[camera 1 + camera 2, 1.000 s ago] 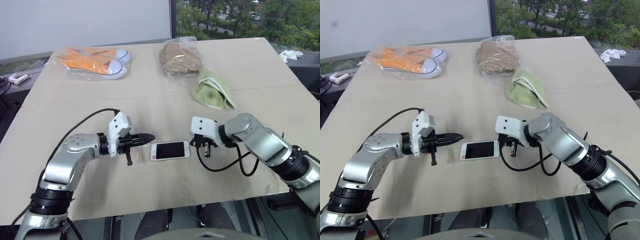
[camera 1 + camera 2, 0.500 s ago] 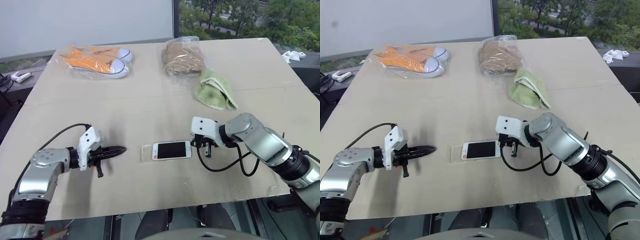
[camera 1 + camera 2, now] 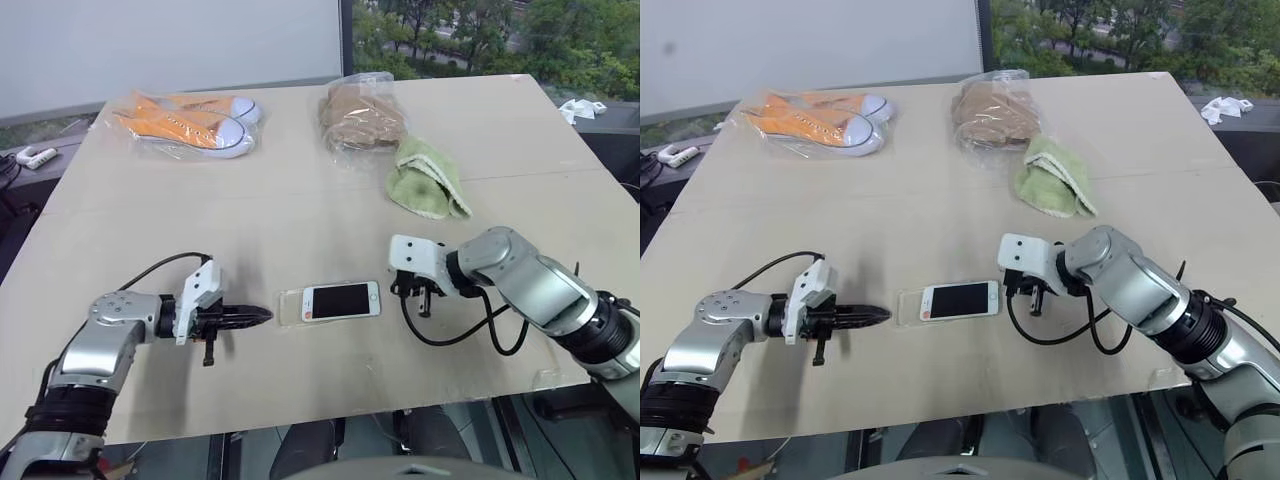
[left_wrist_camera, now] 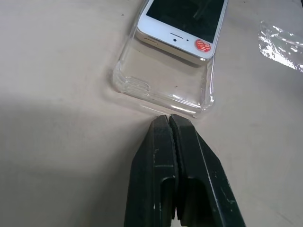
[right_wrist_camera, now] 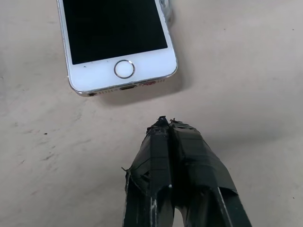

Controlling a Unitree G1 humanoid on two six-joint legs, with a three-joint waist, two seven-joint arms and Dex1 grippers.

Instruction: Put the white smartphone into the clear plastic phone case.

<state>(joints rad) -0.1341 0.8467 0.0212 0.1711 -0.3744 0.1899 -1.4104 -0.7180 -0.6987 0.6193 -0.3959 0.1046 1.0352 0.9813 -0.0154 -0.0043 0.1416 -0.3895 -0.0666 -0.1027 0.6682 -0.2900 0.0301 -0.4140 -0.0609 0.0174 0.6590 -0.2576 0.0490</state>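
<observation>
While both arms rest low over the surface (image 3: 300,230), orange shoes (image 3: 190,120) and bagged items lie at its far side. Phone (image 3: 341,299) lies screen-up, partly in the case (image 3: 292,306). L pincer (image 3: 262,317) pressed together, tip just beside case end; R pincer (image 5: 166,124) together, near phone's button end.

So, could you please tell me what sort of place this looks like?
Probably an office or lab test setup: a plain tabletop beside a window with trees outside, and bagged orange sneakers laid out like props.
</observation>
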